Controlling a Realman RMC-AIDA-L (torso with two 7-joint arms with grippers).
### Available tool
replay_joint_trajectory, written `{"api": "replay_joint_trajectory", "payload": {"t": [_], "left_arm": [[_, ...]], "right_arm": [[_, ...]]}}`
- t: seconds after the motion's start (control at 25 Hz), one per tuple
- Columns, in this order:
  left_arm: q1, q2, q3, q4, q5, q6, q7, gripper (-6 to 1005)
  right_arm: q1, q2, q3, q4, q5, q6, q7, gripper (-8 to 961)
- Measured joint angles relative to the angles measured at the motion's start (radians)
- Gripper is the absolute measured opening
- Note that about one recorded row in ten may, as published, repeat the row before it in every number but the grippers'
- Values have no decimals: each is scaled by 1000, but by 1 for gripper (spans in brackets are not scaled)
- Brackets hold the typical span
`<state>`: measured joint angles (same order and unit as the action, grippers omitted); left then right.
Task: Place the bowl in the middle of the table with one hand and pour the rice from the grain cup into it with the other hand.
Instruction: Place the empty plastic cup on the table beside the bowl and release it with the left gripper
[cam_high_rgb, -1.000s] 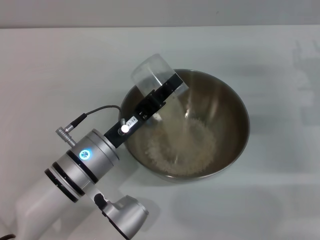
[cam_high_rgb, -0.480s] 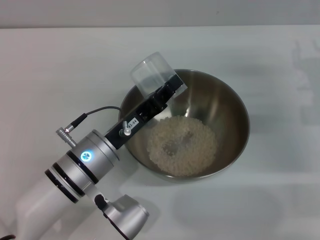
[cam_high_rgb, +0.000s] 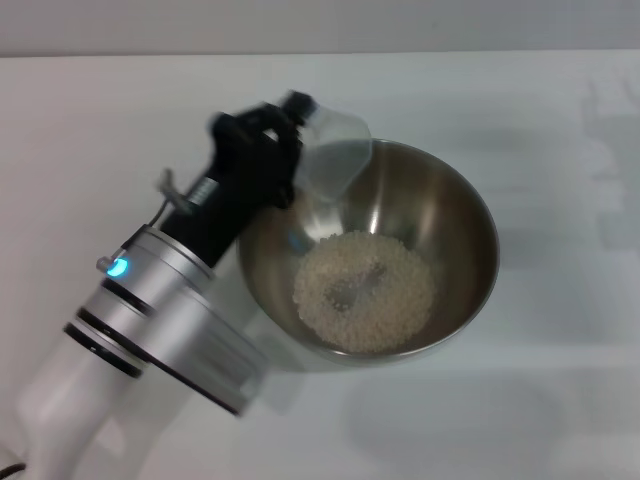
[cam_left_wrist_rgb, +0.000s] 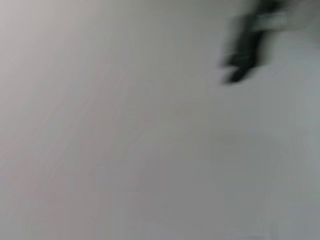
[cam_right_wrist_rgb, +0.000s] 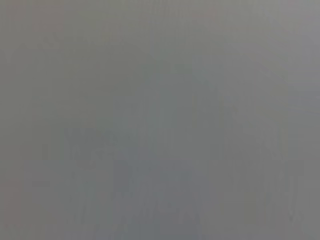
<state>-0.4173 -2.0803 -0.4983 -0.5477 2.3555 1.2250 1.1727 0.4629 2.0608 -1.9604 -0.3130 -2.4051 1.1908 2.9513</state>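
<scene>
The steel bowl (cam_high_rgb: 440, 215) stands on the white table (cam_high_rgb: 100, 120), mid-view in the head view. A heap of pale rice (cam_high_rgb: 365, 290) lies in its bottom. My left gripper (cam_high_rgb: 296, 140) is shut on the translucent grain cup (cam_high_rgb: 335, 165), which hangs over the bowl's far-left rim and looks empty. The left arm reaches in from the lower left. The left wrist view shows only blurred white surface and a dark smear. My right gripper is out of view; the right wrist view is plain grey.
The table's far edge (cam_high_rgb: 320, 53) runs across the top of the head view. White tabletop lies all around the bowl, to the right and behind it.
The rice stream has stopped and the heap has settled. My left wrist has rolled back, turning the cup from tipped toward upright, and the arm has shifted left.
</scene>
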Motion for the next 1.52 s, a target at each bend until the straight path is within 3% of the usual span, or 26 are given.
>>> {"api": "replay_joint_trajectory", "payload": {"t": [0.24,0.44,0.6,0.96,1.52], "left_arm": [[30,1,-158,37,-64,1,-608,28],[23,4,-180,97,-155,-90,-876,29],[21,3,-230,110,-179,-213,-984,30],[6,2,-263,135,-181,-334,-1032,31],[3,0,-248,145,-176,-355,-1035,32]], "right_arm": [[7,2,-7,0,0,-1,0,427],[7,2,-9,0,0,2,0,427],[9,2,-9,0,0,3,0,427],[12,2,-11,0,0,4,0,427],[8,2,-11,0,0,4,1,427]]}}
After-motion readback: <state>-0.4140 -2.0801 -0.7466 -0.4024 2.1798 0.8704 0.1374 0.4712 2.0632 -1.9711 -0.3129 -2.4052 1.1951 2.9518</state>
